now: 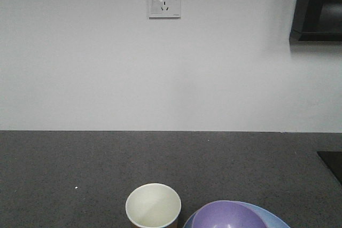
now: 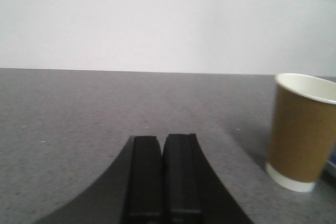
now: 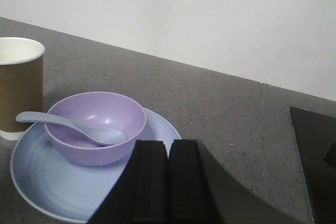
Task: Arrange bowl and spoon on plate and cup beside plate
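Spoon in purple bowl on blue plate; cup upright beside.

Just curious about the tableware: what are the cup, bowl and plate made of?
The cup looks like paper: matte brown wall, cream inside. The bowl seems smooth plastic, lavender with soft highlights. The plate also looks plastic, pale blue with faint rings.

Only the two wrist views showed any part of the robot. The left arm's matte black two-fingered gripper appeared as a pair of flat, rectangular black fingers with squared tips, rising from a broad black base that flared outward in smooth curves on both sides. The right arm's matte black two-fingered gripper was of identical build. No cables, screws or markings could be made out on either unit.
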